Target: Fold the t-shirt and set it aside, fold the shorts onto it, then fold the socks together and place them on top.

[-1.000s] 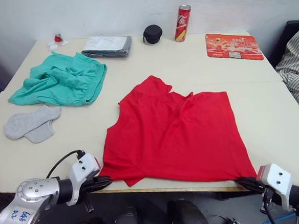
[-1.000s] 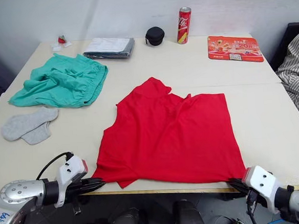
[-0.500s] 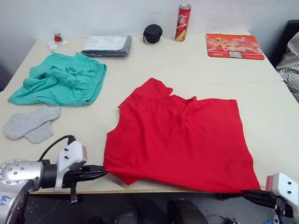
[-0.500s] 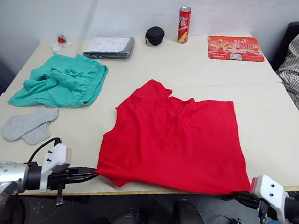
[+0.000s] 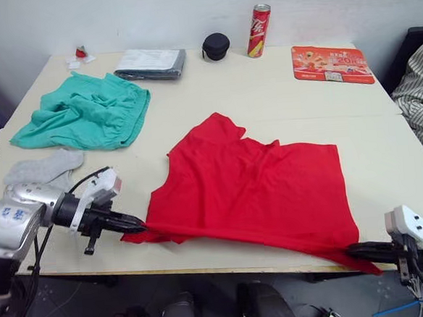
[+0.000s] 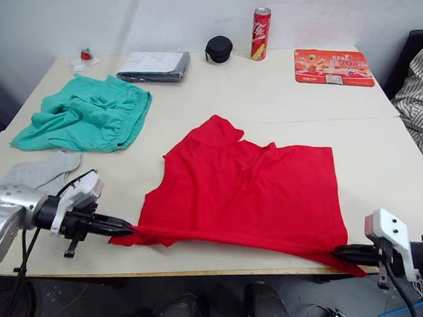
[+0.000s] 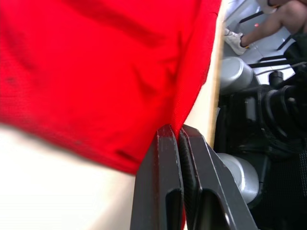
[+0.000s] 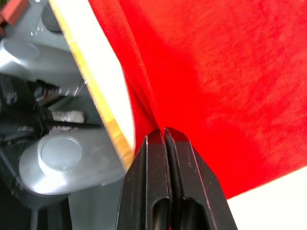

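Red cotton t-shirt [image 5: 261, 188] lies nearer the table's [image 5: 265, 89] front edge, its hem now stretched wider; left gripper [image 5: 138, 224] and right gripper [image 5: 352, 249] each pinch a corner

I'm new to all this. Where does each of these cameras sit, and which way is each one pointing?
Left eye view: on the head, looking forward and down at the table; both arms show, the left gripper and right gripper each pinching a near corner of the t-shirt.
Right eye view: beside it, same scene.
Left wrist view: on the left wrist, looking along its fingers, shut on red cloth.
Right wrist view: likewise, fingers shut on the hem at the table edge.
Shared: all four show the t-shirt.
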Tool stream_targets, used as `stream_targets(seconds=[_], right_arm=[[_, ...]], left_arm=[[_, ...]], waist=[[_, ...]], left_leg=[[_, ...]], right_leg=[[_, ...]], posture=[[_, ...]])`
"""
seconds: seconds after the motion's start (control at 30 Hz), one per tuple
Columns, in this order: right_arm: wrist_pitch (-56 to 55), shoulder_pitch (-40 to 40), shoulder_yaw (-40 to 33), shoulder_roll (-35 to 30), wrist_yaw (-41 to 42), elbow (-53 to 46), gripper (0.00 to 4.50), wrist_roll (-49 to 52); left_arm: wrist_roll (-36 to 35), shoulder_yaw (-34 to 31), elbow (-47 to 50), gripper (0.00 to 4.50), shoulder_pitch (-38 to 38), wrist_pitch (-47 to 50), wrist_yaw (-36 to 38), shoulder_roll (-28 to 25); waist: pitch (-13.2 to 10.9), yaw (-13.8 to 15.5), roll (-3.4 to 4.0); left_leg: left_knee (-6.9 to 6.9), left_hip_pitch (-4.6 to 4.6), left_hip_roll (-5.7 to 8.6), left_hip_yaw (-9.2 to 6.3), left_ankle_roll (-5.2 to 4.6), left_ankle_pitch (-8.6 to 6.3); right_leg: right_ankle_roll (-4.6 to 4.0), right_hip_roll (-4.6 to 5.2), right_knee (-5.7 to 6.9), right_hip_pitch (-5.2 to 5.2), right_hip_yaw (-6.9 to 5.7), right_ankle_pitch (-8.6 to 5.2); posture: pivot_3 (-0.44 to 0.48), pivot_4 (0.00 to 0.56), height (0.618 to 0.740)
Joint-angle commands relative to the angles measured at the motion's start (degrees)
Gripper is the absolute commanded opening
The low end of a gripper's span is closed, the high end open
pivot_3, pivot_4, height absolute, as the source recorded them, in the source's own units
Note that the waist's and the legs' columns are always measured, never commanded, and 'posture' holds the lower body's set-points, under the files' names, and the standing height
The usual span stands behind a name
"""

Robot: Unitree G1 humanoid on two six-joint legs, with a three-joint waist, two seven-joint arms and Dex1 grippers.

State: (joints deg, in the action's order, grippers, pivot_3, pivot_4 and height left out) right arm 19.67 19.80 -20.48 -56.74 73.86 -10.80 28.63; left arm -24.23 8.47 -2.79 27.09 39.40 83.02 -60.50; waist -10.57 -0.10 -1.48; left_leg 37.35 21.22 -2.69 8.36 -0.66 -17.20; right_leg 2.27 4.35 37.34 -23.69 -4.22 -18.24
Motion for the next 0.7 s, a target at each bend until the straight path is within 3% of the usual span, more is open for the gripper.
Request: stream_targets(seconds=[0.03,0.23,0.37,0.5,0.63,0.7], right_arm=[[3.9,-2.6,0.2,0.4,-2.3,0.5,0.00,1.2],[9.2,-6.4,2.0,1.5,-5.5,-1.7,0.00,2.7],[10.7,-6.1,0.7,3.1,-8.5,-2.9,0.00,3.2],[11.5,-5.9,-3.7,7.1,-14.2,-3.9,0.00,4.8],[5.8,-5.5,-9.1,11.4,-18.6,-5.0,1.31,3.4],[4.3,-4.5,-11.7,13.4,-20.5,-6.4,2.01,3.4]], left_arm=[[2.1,1.9,-4.6,0.02,4.2,1.1,1.0,1.0],[4.8,4.8,-11.2,0.02,9.9,0.9,1.1,5.3],[5.2,3.2,-13.5,0.02,11.3,1.1,-1.0,7.9],[3.7,-1.5,-13.2,0.99,10.2,-3.1,-4.1,10.7],[1.9,-9.1,-11.8,2.38,7.5,-6.3,-11.3,14.2],[2.7,-13.1,-11.6,3.03,5.9,-13.2,-15.8,16.3]], waist=[[0.0,0.0,0.00],[-0.1,0.0,-0.10],[-0.1,0.0,-0.12],[-0.1,0.0,-0.13],[-0.1,-0.1,-0.12],[-0.1,-0.1,-0.12]], left_leg=[[0.03,0.00,0.00,0.00,0.06,0.02],[0.26,0.04,-0.02,-0.01,0.07,0.03],[0.30,0.07,-0.03,-0.02,0.07,0.03],[0.38,0.09,-0.04,-0.03,0.07,0.03],[0.44,0.08,-0.03,-0.04,0.08,0.02],[0.43,0.05,-0.04,-0.03,0.09,0.02]], right_leg=[[0.03,-0.01,0.03,0.00,-0.01,-0.02],[0.05,0.00,0.14,0.01,0.01,-0.03],[0.06,0.00,0.15,0.01,0.00,-0.03],[0.07,0.01,0.20,0.01,0.01,-0.03],[0.08,0.05,0.28,0.02,0.01,-0.03],[0.08,0.05,0.29,0.02,0.03,-0.03]], posture=[[0.000,0.150,0.740],[0.000,0.150,0.740],[0.000,0.150,0.740],[0.000,0.150,0.740],[0.000,0.150,0.740],[0.000,0.150,0.740]])
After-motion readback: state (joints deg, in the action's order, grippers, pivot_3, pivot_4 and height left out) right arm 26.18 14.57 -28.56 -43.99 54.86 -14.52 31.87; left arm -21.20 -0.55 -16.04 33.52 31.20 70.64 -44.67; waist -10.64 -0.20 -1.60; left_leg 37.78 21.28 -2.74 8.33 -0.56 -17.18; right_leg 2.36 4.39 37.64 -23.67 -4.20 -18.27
